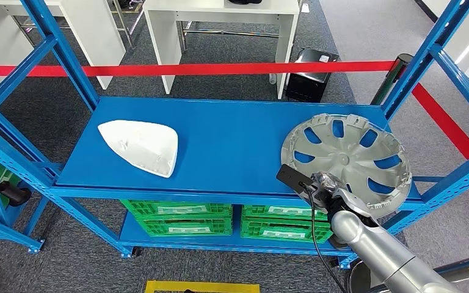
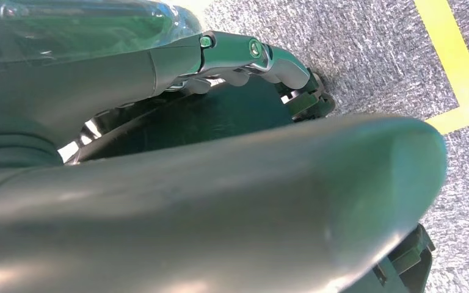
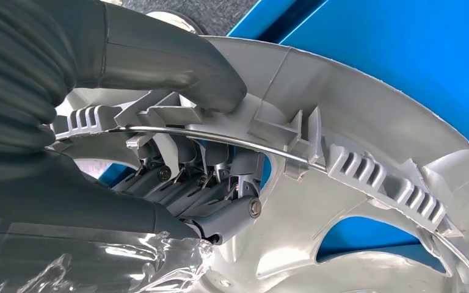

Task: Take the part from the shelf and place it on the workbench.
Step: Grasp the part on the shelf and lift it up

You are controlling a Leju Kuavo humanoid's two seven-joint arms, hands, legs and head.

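Silver plastic, the wheel cover is lying at the right end of the blue shelf, its near edge reaching over the shelf's front. The right hand is grasping its near rim: in the right wrist view the thumb is pressing on the ribbed edge and the dark fingers are curling under it. A white triangular part is lying well apart, toward the left. The left hand is hanging over grey carpet; I cannot tell how its fingers are standing.
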